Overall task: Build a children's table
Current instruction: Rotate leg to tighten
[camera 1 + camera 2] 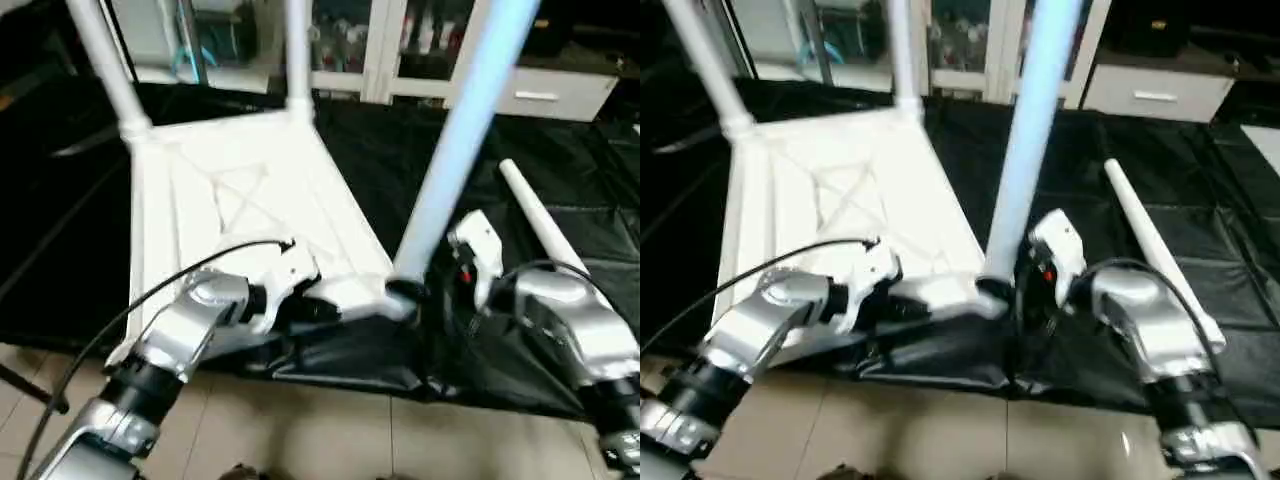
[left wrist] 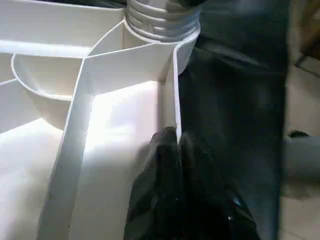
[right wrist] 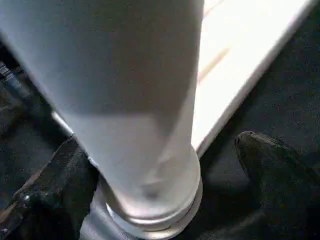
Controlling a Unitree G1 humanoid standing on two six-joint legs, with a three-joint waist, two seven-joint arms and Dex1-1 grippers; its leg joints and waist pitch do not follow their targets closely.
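Left wrist view: my left gripper (image 2: 172, 145) pinched on table top (image 1: 250, 200) rim, steadying; right gripper (image 3: 165, 190) spread around near-corner leg (image 1: 450, 150); spare leg (image 1: 545, 225) waits.

Tabletop (image 1: 250, 200) upside down on work table (image 1: 560, 170); loose leg (image 1: 540, 220) right of it.

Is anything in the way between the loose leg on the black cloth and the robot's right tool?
Nothing visible. The loose leg lies on bare black cloth beside the right tool, which straddles the standing near leg.
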